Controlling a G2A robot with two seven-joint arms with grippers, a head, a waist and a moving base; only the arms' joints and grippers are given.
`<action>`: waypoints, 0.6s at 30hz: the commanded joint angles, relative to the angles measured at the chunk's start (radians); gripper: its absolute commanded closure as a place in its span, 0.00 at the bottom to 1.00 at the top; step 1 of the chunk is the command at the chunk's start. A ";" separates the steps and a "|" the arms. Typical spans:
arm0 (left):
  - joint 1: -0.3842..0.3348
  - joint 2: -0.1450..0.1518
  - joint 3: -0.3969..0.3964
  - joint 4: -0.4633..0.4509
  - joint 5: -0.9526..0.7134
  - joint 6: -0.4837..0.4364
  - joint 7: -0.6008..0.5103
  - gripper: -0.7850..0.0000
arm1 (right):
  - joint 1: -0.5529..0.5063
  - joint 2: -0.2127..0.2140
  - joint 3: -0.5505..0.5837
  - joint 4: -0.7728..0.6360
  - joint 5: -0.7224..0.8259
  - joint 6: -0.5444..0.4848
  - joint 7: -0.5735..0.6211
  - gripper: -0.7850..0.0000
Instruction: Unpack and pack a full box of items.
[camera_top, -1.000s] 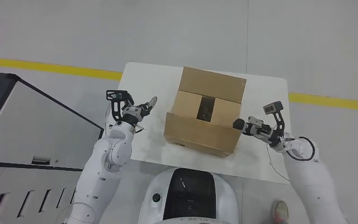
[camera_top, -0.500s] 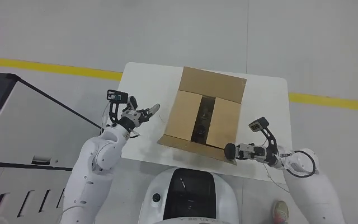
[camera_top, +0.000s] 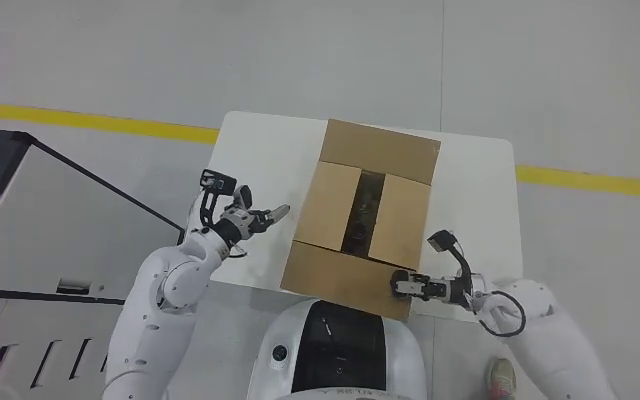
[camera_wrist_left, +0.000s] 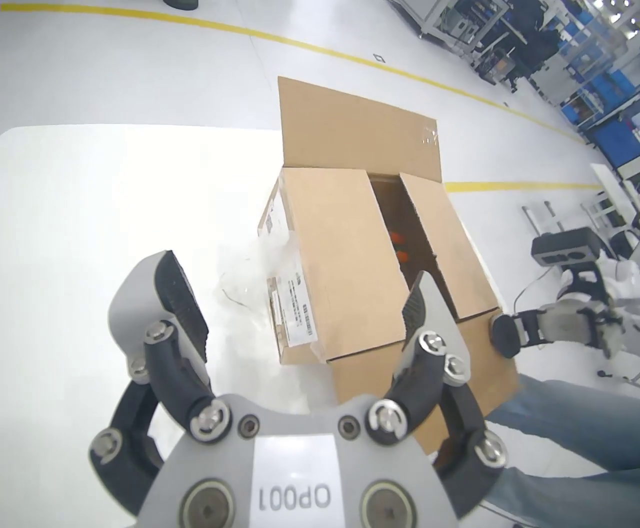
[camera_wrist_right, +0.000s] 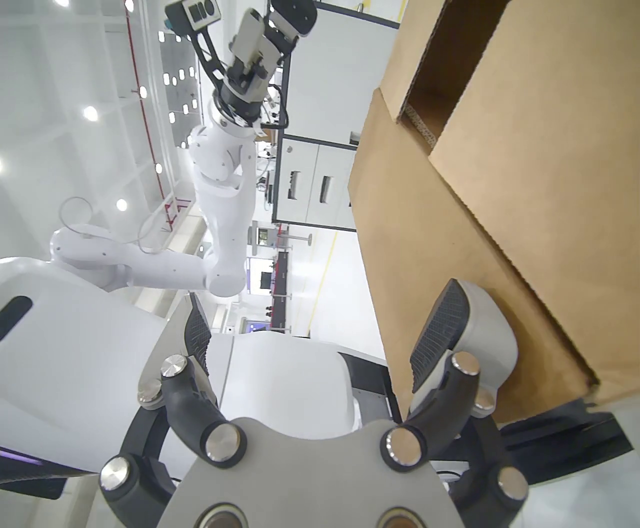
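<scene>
A brown cardboard box (camera_top: 365, 205) stands in the middle of the white table (camera_top: 260, 150). Its far flap stands up, its two side flaps (camera_wrist_left: 340, 240) lie nearly shut with a gap between them, and its near flap (camera_top: 340, 280) lies folded out toward the robot. Red items (camera_wrist_left: 400, 245) show through the gap. My right gripper (camera_top: 403, 285) (camera_wrist_right: 325, 330) is open at the near flap's right corner, with one pad (camera_wrist_right: 440, 330) against the cardboard. My left gripper (camera_top: 272, 215) (camera_wrist_left: 300, 305) hangs open to the left of the box, holding nothing.
Crumpled clear plastic (camera_wrist_left: 245, 275) lies on the table against the box's left side. A label (camera_wrist_left: 292, 310) is stuck on that side. The near flap juts over the table's front edge. A grey cabinet (camera_wrist_right: 315, 185) stands off the table.
The right gripper has come back toward the robot, and the near flap has swung outward and down with it. The left gripper has shifted slightly nearer the box.
</scene>
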 joint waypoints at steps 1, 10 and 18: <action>-0.023 0.000 0.004 0.011 -0.017 0.016 -0.008 0.00 | 0.006 0.015 -0.029 0.012 -0.057 -0.054 -0.054 0.00; -0.051 0.001 0.031 0.036 -0.024 0.046 0.013 0.00 | 0.084 0.052 -0.168 0.138 -0.163 -0.220 -0.220 0.00; -0.046 0.004 0.040 0.024 -0.048 0.061 0.011 0.00 | 0.137 0.078 -0.249 0.186 -0.161 -0.300 -0.300 0.00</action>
